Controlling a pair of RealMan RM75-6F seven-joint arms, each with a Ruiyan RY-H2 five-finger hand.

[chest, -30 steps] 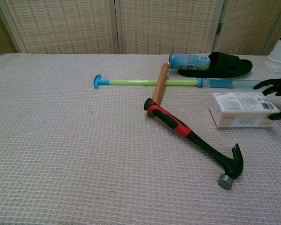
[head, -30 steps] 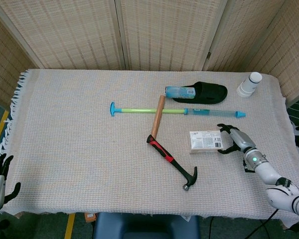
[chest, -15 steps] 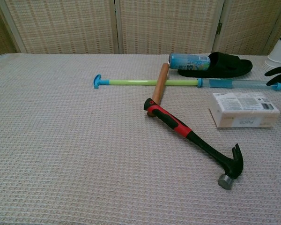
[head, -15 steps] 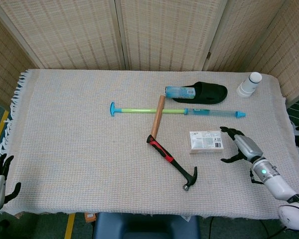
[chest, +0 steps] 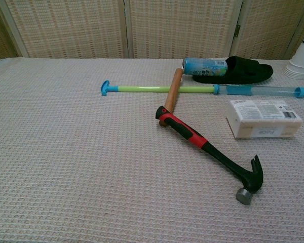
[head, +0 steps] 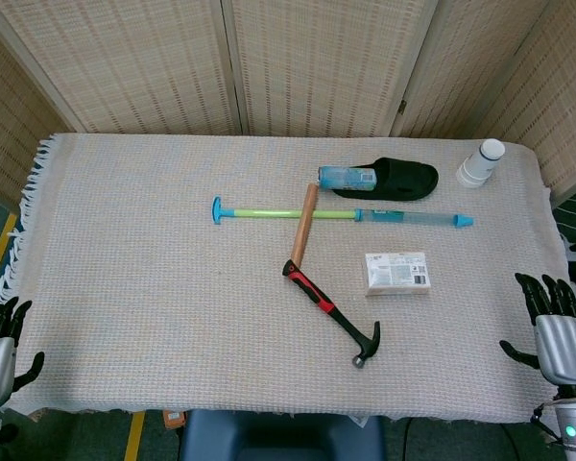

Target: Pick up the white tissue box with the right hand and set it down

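tissue box [head: 397, 273] flat on table | right hand [head: 559, 336] apparently empty, well apart

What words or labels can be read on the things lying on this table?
White tissue box: dark print on top and front, too small and blurred to read.
Blue can: printed label, not legible.
White paper cups: a dark band, no readable text.
Hammer: no lettering visible.
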